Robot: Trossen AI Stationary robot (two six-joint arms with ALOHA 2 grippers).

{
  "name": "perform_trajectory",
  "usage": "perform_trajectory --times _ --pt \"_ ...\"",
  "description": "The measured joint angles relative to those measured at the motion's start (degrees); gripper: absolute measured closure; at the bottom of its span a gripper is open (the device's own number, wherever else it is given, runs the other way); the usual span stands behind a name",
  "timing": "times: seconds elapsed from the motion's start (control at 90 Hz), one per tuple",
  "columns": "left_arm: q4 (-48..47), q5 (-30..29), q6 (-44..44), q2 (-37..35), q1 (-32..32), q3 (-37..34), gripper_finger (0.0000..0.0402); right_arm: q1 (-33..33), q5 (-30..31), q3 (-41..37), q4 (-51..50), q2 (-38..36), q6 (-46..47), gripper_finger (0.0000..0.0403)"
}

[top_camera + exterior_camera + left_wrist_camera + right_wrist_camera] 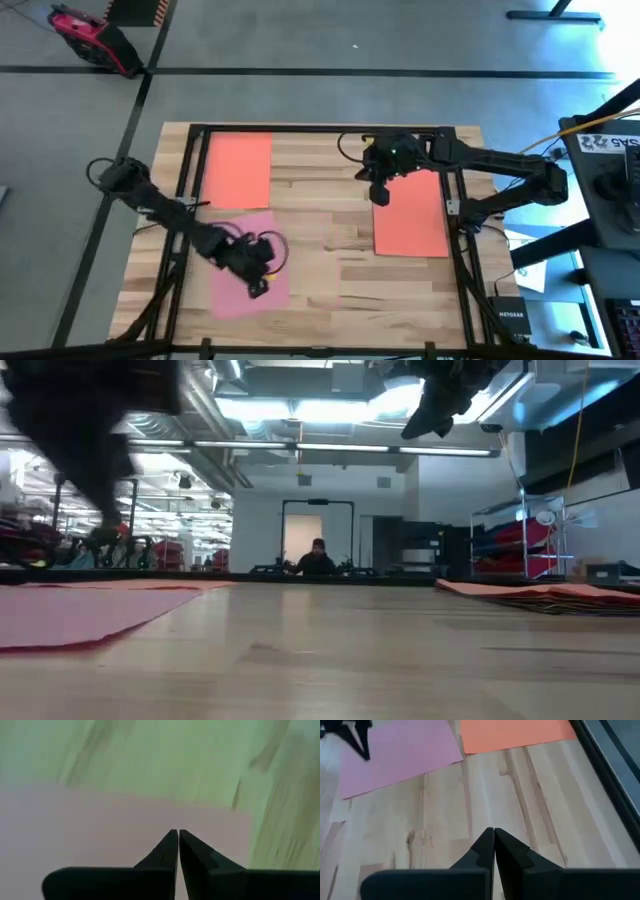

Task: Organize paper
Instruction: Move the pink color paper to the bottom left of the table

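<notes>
My left gripper [256, 288], fingers closed and empty, hovers over the flat pink paper sheet [238, 292] near the wooden tabletop's [320, 265] front edge; next I must open to grasp it.

My right gripper [381, 196], also closed, waits near the back edge.

Two dark jointed arms, black looping cables at their wrists, pointed black fingers [170, 851], matte finish

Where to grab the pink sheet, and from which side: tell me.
Take the pink sheet at an edge or corner, probably the one nearest the left claw, which is shut and low over it. It lies flat on the wooden table, so nothing sticks up to pinch; come down from above, then slide or lift the edge. The right claw, shut, hangs over bare wood beside the right orange sheet.
</notes>
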Motion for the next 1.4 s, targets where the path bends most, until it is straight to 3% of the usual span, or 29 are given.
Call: perform_trajectory --times 0.2,0.4,0.778,1.4 --pt "3.99 8.5 11.29 2.57 3.0 0.04 0.0402 -2.84 -1.5 0.0 -1.48 0.0 -0.31 0.0403" --pt "8.17 12.54 14.5 6.03 2.01 0.04 0.0402 -4.45 -3.05 0.0 -1.55 0.0 -1.55 0.0403" --pt "13.71 15.81 11.35 13.56 -1.95 0.11 0.0402 -4.88 -3.06 0.0 -1.52 -0.02 -2.86 0.0403" --pt "11.14 20.06 -0.84 13.72 -13.53 0.15 0.0402 -4.88 -3.05 0.0 -2.5 -0.02 -3.02 0.0403"
